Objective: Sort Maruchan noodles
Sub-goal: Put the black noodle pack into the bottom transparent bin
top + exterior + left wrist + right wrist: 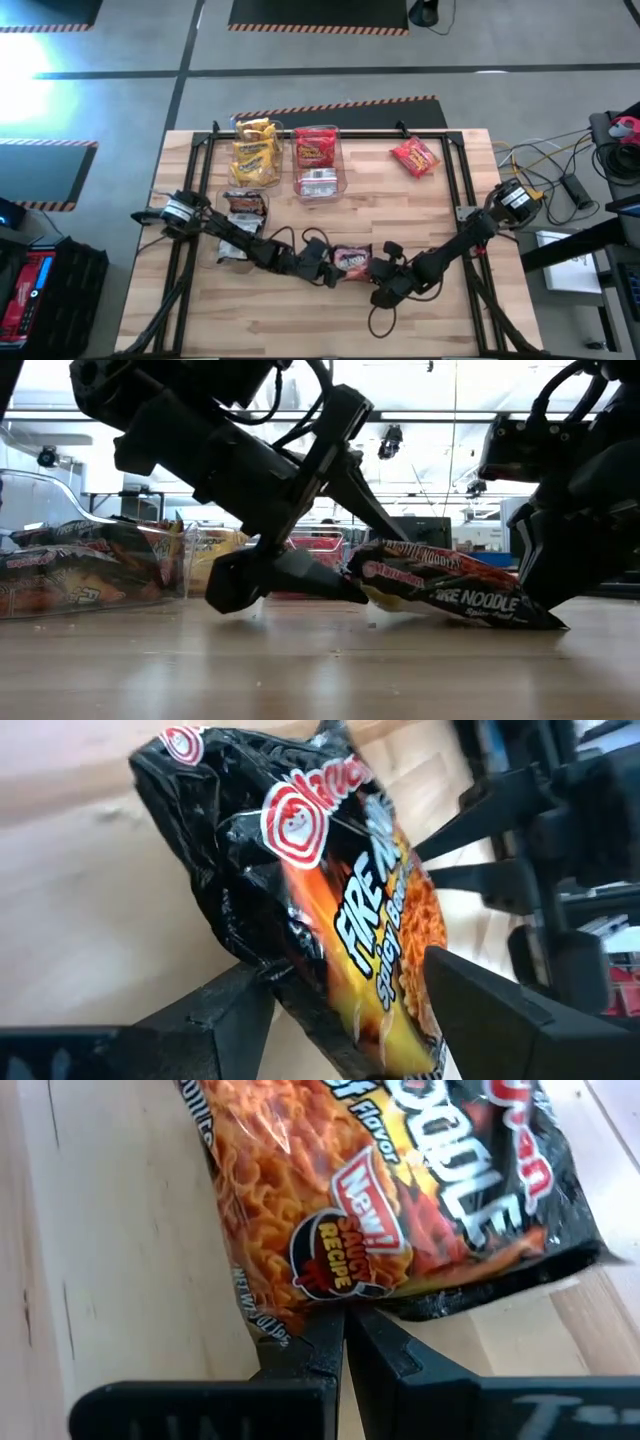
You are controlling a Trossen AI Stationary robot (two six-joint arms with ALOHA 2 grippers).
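A dark Fire Noodle packet (352,260) lies mid-table between my two grippers. My left gripper (322,265) is open at the packet's left end, and in the left wrist view one finger (215,1015) stands on each side of the packet (330,890). My right gripper (385,268) is shut at the packet's right side. In the low view the packet (450,585) is tilted, with its right end on the table and its left end raised. Other packets lie in clear bins: yellow (255,150), red (317,150) and dark (243,205). One red packet (415,157) lies loose. My left gripper comes in slanting down from the table's left, and its lower finger (300,575) lies under the packet's raised left end (365,572). The upper finger stands clear above it. My right gripper's shut fingertips (325,1335) meet the packet's long edge (335,1302) from the table's right. Whether the seam lies between them, I cannot tell.
Three clear bins stand in the far left half of the table. A black metal frame (455,160) runs along the table's sides and far edge. Bare wood lies along the near edge (330,330) and at the far right around the loose red packet.
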